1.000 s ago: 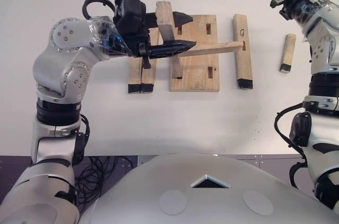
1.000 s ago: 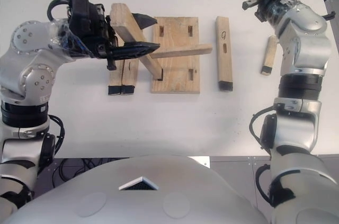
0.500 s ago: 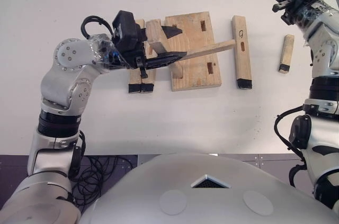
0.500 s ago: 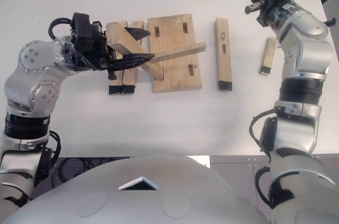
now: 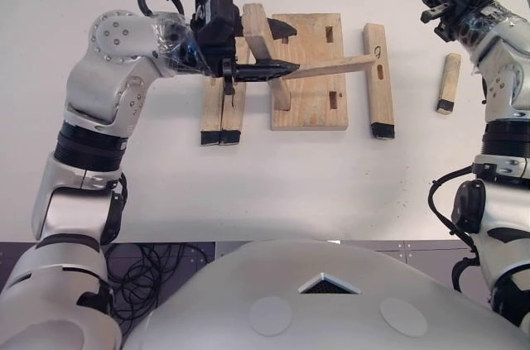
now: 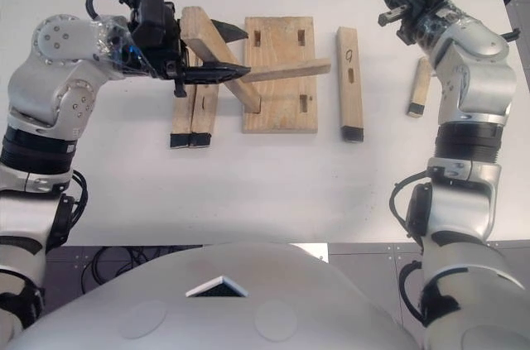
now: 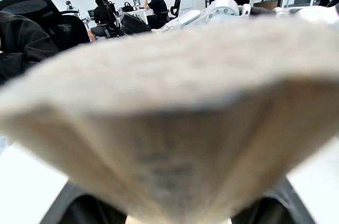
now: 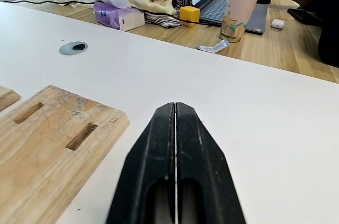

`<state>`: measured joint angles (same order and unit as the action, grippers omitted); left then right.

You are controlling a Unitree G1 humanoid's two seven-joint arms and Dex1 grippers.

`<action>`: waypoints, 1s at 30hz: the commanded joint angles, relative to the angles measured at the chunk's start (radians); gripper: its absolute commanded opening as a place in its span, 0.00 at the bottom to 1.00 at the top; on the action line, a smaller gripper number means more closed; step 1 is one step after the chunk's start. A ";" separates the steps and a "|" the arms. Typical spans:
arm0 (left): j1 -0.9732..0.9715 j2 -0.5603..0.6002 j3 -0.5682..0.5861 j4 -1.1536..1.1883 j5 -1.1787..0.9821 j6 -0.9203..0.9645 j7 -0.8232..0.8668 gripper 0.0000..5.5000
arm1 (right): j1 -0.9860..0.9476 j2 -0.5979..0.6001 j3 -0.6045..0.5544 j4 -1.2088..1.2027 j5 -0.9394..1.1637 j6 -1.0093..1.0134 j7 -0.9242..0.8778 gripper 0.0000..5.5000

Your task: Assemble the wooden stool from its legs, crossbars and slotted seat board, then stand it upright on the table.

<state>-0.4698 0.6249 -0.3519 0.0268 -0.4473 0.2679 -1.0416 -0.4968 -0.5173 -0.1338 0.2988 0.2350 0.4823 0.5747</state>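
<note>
Right now we are clenching our left claw [image 5: 277, 48] around a leg [image 5: 255, 23] with a crossbar [image 5: 339, 66] sticking out of it, holding it with one end in a slot of the seat board [image 5: 315, 114] in the upper middle of the head frame. Two more legs [image 5: 221, 114] are lying side by side on the counter [image 5: 248, 176] just left of the board, and our right claw [image 8: 175, 110] is hanging clenched on nothing at the upper right.

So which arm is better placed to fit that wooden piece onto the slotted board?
Likely left: the left gripper holds the leg-and-crossbar piece with one end already in a slot of the seat board. The right gripper is shut, empty, off to the side.
</note>
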 commanded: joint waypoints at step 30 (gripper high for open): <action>0.301 -0.421 0.323 -0.455 0.145 0.805 0.868 0.60 | 0.034 0.096 -0.104 0.021 0.001 -0.067 -0.282 0.00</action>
<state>-0.1991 0.2269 -0.0003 -0.4388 -0.3128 1.0643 -0.1946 -0.4716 -0.4381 -0.2368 0.3328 0.2338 0.4062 0.2986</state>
